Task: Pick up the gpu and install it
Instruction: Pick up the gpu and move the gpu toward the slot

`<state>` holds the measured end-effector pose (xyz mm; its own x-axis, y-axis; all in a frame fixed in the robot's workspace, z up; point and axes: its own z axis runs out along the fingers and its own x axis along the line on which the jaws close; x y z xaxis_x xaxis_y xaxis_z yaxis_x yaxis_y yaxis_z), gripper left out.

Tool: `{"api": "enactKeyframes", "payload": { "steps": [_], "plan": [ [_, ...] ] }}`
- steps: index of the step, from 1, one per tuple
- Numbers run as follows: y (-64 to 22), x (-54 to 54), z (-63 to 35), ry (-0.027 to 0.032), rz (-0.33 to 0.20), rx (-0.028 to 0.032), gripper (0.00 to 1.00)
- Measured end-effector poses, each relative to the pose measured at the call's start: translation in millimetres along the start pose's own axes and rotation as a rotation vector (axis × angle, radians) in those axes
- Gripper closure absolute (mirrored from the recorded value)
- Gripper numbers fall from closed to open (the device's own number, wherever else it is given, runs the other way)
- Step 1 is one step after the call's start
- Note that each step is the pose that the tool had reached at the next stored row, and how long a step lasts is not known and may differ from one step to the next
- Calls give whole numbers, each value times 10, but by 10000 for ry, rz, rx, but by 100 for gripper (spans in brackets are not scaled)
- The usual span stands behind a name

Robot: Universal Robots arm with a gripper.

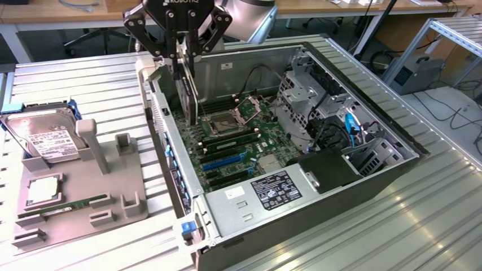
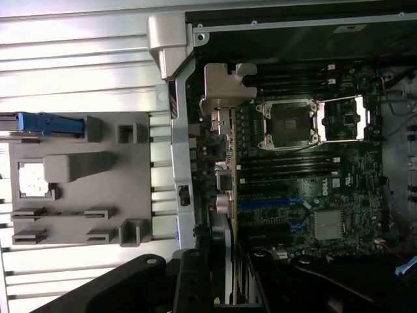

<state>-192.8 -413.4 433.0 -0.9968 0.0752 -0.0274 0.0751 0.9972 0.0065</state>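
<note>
**Tool.** The black two-finger gripper (image 1: 186,55) (image 2: 227,277) hangs at twelve o'clock in the exterior view. Its fingers are pressed onto the upper edge of the gpu (image 1: 191,90) (image 2: 226,88), a thin flat green circuit card with a black face and a silvery metal bracket.

**Task item.** The gpu is upright and edge-on. It reaches down into the open black-and-silver computer case (image 1: 339,209), just beside the case's rear wall. I cannot tell whether its lower edge touches the green motherboard (image 1: 263,135) (image 2: 339,189).

**Inside the case.**
- A square silver processor socket (image 1: 226,121) (image 2: 290,124) lies at four o'clock of the card's lower end, near it.
- Blue expansion slots (image 1: 222,161) (image 2: 267,203) lie at six o'clock of the socket.
- A silver power supply with a black label (image 1: 275,190) sits at five o'clock of the board.

**Surroundings.**
- A grey plastic fixture tray (image 1: 113,186) (image 2: 78,189) lies at nine o'clock of the case, just beside it.
- A boxy silver hard drive with a white label (image 1: 45,141) stands at the tray's eleven o'clock.
- A narrow green memory stick (image 1: 64,208) lies at its seven o'clock.
- Everything rests on a ribbed metal table (image 1: 421,226).
</note>
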Motion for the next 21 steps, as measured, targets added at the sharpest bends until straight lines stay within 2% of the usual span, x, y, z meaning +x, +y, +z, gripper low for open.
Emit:
{"api": "enactKeyframes", "payload": {
  "steps": [21],
  "plan": [
    [5,-68,38,0,0,1,73]
  ]
}}
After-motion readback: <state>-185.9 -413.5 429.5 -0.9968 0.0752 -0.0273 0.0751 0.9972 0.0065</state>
